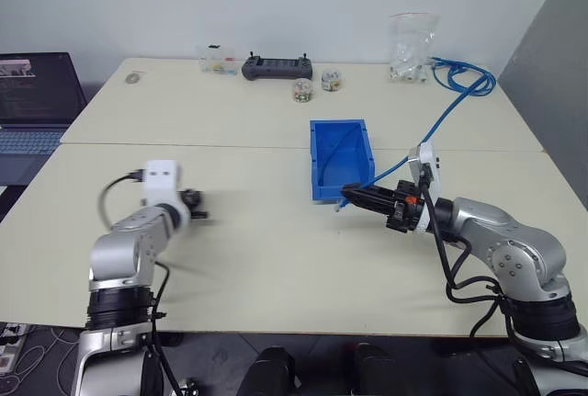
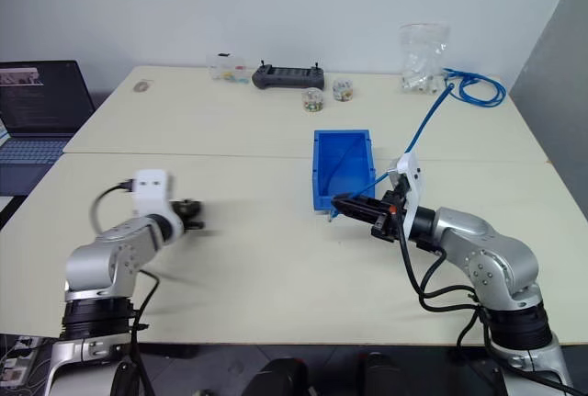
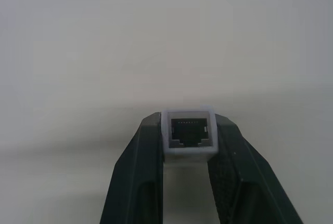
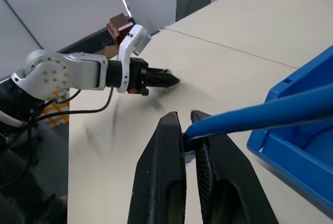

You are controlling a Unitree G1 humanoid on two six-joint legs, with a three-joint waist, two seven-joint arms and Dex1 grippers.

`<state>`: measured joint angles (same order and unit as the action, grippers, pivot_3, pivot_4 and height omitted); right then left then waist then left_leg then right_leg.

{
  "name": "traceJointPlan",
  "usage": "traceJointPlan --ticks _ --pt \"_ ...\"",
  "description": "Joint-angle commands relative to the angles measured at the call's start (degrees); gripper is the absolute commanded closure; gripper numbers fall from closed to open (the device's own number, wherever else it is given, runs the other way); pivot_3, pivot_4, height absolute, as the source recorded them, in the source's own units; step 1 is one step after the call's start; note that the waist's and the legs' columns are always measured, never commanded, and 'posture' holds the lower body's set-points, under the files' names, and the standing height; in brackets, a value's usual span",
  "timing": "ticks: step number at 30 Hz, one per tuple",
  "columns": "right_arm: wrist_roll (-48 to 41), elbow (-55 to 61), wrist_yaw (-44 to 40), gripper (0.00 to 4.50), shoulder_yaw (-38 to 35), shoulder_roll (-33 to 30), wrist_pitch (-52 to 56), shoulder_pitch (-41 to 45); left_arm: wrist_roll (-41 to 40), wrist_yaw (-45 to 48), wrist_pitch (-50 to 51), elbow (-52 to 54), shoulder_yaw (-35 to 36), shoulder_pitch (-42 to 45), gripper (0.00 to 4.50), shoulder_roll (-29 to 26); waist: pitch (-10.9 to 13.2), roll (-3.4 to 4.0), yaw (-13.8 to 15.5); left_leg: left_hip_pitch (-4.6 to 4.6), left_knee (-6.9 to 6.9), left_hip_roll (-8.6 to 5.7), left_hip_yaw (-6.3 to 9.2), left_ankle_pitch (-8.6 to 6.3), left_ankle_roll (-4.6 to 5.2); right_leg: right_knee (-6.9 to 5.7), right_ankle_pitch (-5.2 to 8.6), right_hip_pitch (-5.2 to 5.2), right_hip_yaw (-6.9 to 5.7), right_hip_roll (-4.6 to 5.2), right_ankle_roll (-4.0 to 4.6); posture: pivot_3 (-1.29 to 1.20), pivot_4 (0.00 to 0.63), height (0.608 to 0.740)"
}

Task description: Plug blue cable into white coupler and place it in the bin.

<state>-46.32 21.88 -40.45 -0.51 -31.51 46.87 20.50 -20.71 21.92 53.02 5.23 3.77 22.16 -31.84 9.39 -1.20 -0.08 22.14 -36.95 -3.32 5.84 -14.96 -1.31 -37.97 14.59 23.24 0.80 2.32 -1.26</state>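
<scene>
The fingers (image 3: pixel 143 167) of the left gripper (image 3: pixel 188 146) are clamped on the white coupler (image 3: pixel 188 135), which sits between their tips with its dark open socket facing back toward the wrist camera. The fingers (image 4: pixel 166 156) of the right gripper (image 4: pixel 183 133) are pinched on the blue cable (image 4: pixel 260 112) close to its end; the clear plug itself is tucked between the tips and hard to make out.

So both pick-ups look done: each part is in its own grip and lifted off the counter (image 1: pixel 276 258). The mating is not. In the head views the left gripper hangs over the left part of the counter while the right gripper is just in front of the bin (image 1: pixel 342 152), well apart from it, so plug and socket have yet to meet.

The cable trails back from the right gripper over the bin toward the far right of the counter. What remains, I judge, is bringing the two together, lining the plug up with the socket, pushing it home, and then setting the joined pair in the bin.
</scene>
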Motion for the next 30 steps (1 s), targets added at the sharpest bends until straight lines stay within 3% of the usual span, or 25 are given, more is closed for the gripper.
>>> traceJointPlan --ticks 1,3,6,11,18,30 --pt "0.4 4.2 -1.5 4.50 -2.3 -3.0 -1.1 -2.4 -3.4 16.3 -1.3 10.0 -9.9 0.5 3.69 -6.1 0.0 0.01 -0.1 0.00 0.01 0.00 -0.01 0.00 0.01 0.00 0.01 0.01 0.01 -0.01 0.00 0.00 0.150 0.740" --pt "0.5 5.1 -1.6 4.50 -2.5 -4.2 -1.4 -3.8 -3.1 23.2 -4.5 11.1 -14.3 1.3 3.69 -9.2 0.0 0.04 -0.4 -0.03 0.01 0.01 -0.04 -0.01 0.03 -0.02 0.01 0.00 0.04 -0.02 0.01 0.00 0.150 0.740" --pt "1.4 7.1 -1.6 4.50 -3.1 -5.7 -2.6 -7.3 3.8 38.0 -17.2 8.6 -26.0 6.0 3.69 -13.9 0.0 0.05 -0.8 -0.08 0.05 0.14 -0.09 -0.03 0.06 0.00 0.05 0.00 0.04 -0.13 0.06 0.00 0.150 0.740" --pt "5.9 8.9 -2.7 4.50 -1.3 -7.5 -6.5 -10.3 11.8 44.5 -30.2 -1.4 -34.1 12.2 3.69 -9.8 0.0 0.07 -0.6 -0.07 0.01 0.12 -0.15 -0.03 0.09 0.01 0.19 -0.03 0.06 -0.14 -0.14 0.00 0.150 0.740" --pt "12.7 8.8 -3.4 4.50 5.4 -5.6 -12.2 -9.3 18.2 46.1 -38.7 -11.8 -37.3 13.7 3.69 -2.7 0.0 0.07 -0.5 -0.06 -0.02 0.11 -0.11 -0.03 0.10 -0.02 0.20 -0.05 0.04 -0.14 -0.19 0.00 0.150 0.740" --pt "25.5 -2.3 -3.5 4.50 19.5 1.9 -15.4 1.9 19.8 49.2 -37.7 -14.7 -35.7 12.4 3.69 -0.3 0.0 0.09 -0.1 -0.14 -0.08 0.01 -0.04 -0.01 0.12 -0.04 0.15 -0.14 0.02 -0.12 -0.15 0.00 0.150 0.740"
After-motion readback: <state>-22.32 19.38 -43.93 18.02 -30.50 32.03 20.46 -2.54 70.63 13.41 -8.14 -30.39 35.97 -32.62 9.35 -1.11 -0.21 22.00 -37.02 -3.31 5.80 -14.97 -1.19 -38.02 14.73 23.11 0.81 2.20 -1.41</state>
